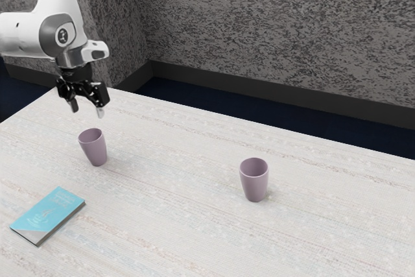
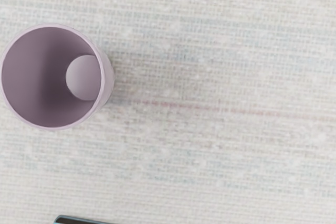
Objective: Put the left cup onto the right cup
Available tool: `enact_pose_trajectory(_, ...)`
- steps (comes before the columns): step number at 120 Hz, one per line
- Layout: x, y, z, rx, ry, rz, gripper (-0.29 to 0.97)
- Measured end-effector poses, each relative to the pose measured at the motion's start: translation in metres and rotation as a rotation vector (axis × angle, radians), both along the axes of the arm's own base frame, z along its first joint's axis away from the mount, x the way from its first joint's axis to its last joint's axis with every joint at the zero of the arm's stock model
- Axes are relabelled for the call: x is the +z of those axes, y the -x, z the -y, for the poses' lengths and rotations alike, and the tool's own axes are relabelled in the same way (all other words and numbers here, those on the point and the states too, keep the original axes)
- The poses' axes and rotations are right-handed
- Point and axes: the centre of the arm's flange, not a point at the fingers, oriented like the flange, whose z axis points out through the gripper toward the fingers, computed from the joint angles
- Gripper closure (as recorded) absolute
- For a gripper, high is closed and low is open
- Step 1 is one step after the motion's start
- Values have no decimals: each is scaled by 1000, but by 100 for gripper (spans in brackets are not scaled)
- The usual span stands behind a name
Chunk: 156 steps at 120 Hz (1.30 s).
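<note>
Exterior view: we hold our black fingers (image 1: 74,103) apart and empty just above the mauve tapered cup (image 1: 93,146) (image 2: 37,77). It stands upright on the pale woodgrain tabletop (image 1: 194,225), well apart from the second mauve cup (image 1: 253,178) toward the exterior view's right. We cannot read the teal book's (image 1: 47,215) white cover marking.

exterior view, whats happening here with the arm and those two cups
The robot arm's gripper is open and empty, hovering close above the purple cup on the exterior view's left; the wrist view looks down into that cup. Nothing has been picked up yet. The second purple cup stands upright further to the exterior view's right, apart from the first, on the table. A teal book lies near the table's front edge.
</note>
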Motion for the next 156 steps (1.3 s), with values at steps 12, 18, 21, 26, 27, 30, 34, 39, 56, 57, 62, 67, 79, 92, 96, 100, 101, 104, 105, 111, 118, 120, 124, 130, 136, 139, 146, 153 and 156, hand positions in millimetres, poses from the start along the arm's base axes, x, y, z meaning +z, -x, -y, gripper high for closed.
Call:
enact_pose_trajectory(12, -23, -9, -6, -7, -5, -6, 2)
enact_pose_trajectory(18, -28, -11, -11, -7, -7, -5, 2)
enact_pose_trajectory(21, -29, -12, -13, -7, -9, -2, 2)
enact_pose_trajectory(26, -31, -11, -16, -6, -10, 1, 2)
enact_pose_trajectory(27, -31, -11, -18, -6, -11, 2, 2)
enact_pose_trajectory(30, -32, -11, -21, -3, -13, 6, 2)
enact_pose_trajectory(34, -32, -10, -25, -1, -16, 12, 2)
enact_pose_trajectory(39, -33, -9, -27, -4, -18, 16, 2)
enact_pose_trajectory(56, -39, -4, -41, 0, -22, 19, 2)
enact_pose_trajectory(57, -39, -4, -41, 1, -23, 20, 2)
enact_pose_trajectory(62, -39, -2, -46, 4, -24, 21, 2)
enact_pose_trajectory(67, -41, 0, -51, 7, -24, 20, 2)
enact_pose_trajectory(79, -46, 2, -59, 7, -24, 15, 2)
enact_pose_trajectory(92, -54, 0, -65, 0, -23, 6, 2)
enact_pose_trajectory(96, -58, -3, -66, -5, -22, 2, 2)
enact_pose_trajectory(100, -60, -7, -66, -12, -23, 2, 2)
enact_pose_trajectory(101, -61, -8, -66, -13, -23, 2, 2)
enact_pose_trajectory(104, -62, -11, -66, -18, -23, 1, 2)
enact_pose_trajectory(105, -63, -12, -66, -20, -23, 1, 2)
enact_pose_trajectory(111, -68, -19, -66, -30, -23, -1, 2)
enact_pose_trajectory(118, -72, -27, -65, -42, -25, -2, 2)
enact_pose_trajectory(120, -74, -29, -65, -45, -26, -3, 2)
enact_pose_trajectory(124, -77, -32, -64, -51, -25, -6, 2)
enact_pose_trajectory(130, -84, -34, -64, -58, -23, -15, 2)
enact_pose_trajectory(136, -91, -36, -63, -62, -18, -23, 2)
enact_pose_trajectory(139, -93, -38, -63, -64, -17, -25, 2)
enact_pose_trajectory(146, -97, -42, -62, -71, -15, -27, 2)
enact_pose_trajectory(153, -104, -44, -61, -78, -11, -36, 2)
enact_pose_trajectory(156, -106, -45, -60, -81, -11, -38, 2)
